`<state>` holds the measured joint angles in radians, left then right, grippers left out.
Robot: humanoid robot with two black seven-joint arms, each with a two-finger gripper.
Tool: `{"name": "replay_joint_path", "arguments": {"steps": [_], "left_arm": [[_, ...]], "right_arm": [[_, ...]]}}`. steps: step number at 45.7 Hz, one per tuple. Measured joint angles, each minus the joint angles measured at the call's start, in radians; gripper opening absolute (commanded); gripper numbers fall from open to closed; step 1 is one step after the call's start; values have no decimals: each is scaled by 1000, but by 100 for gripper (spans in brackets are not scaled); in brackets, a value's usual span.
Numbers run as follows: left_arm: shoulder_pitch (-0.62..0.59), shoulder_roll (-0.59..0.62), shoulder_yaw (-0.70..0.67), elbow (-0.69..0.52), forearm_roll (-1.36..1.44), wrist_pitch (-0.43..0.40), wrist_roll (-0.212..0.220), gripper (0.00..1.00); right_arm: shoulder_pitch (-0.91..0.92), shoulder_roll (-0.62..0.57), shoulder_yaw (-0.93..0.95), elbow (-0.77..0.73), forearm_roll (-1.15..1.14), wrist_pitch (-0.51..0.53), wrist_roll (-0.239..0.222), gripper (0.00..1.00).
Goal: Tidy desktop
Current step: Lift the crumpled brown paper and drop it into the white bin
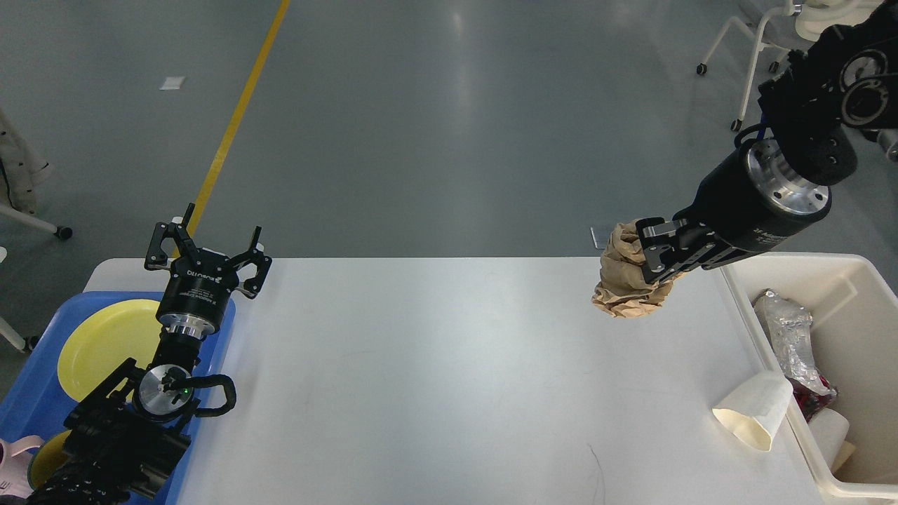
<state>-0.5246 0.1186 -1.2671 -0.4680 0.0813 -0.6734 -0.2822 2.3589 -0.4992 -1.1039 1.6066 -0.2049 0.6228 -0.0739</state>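
The white desktop (435,365) fills the lower half of the head view. My right gripper (649,256) is shut on a crumpled brown paper ball (624,284) and holds it in the air above the desktop's far right part, left of the bin. A squashed white paper cup (754,410) lies on its side near the desktop's right edge. My left gripper (210,242) is open and empty, raised over the far left corner beside the blue tray (31,400).
A cream plastic bin (856,280) at the right edge holds foil, cups and other rubbish. The blue tray at the left holds a yellow plate (105,344) and a pink cup (14,456). A wheeled chair (793,42) stands on the floor behind.
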Motion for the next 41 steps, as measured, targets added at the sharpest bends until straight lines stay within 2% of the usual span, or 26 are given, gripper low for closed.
{"name": "replay_joint_path", "arguments": {"steps": [5,14,20,26,30,37,41], "left_arm": [[0,0,0,0,0,0,0,97],[0,0,0,0,0,0,0,97],[0,0,0,0,0,0,0,97],[0,0,0,0,0,0,0,97],[0,0,0,0,0,0,0,97],[0,0,0,0,0,0,0,97],[0,0,0,0,0,0,0,97]], "right_arm": [[-104,-64,-34,-114,-16,-29,-4,0],[-404,-220,-14,-494,-113,-57,-3,0],[-690,-260,77,-768,-130,-171,-3,0],[-974,-251,210,-998,-125,-338,-3,0],[-1162,-202,295,-1164,-119,-431,-7,0],[-1383,-74,400,-1414,-115,-517,-9,0],[-1455,-32,447,-1473,-114,-564,-14,0]]}}
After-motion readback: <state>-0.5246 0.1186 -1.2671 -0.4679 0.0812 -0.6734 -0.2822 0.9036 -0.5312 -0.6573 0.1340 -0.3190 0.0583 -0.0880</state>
